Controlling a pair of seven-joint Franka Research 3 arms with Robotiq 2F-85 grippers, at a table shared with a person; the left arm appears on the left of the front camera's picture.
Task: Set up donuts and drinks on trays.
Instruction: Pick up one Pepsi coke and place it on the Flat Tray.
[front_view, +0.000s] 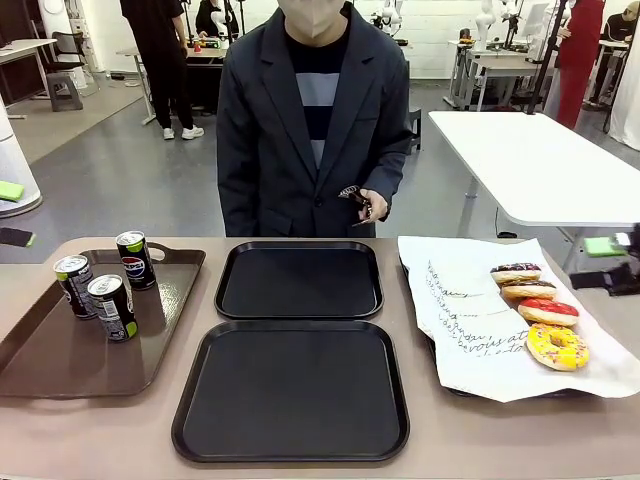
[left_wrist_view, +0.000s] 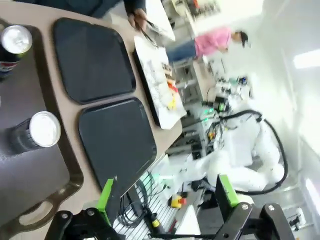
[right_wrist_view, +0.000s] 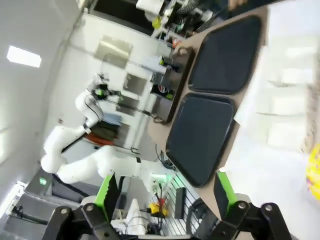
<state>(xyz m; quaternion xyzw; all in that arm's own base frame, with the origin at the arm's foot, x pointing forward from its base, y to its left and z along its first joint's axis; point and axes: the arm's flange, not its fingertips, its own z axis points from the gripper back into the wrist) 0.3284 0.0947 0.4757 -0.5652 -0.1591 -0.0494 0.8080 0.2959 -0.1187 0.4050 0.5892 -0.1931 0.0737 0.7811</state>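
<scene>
3 drink cans (front_view: 112, 305) stand on the brown tray (front_view: 60, 350), frame left; 4 donuts (front_view: 547, 312) on printed paper (front_view: 470, 310), right. Black trays (front_view: 298, 280) centre. Left gripper (left_wrist_view: 166, 194) and right gripper (right_wrist_view: 165, 187) gape wide, empty. Cans look stiff and slick: pinch yours mid-body. Donuts soft (glaze smears): grip lightly.

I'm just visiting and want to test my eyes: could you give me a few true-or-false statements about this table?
Four donuts lie on the white paper. True.
The black trays already hold donuts. False: both are bare.
Three cans stand on the brown tray. True.
The left gripper grips a can. False: it is open and holds nothing.
</scene>
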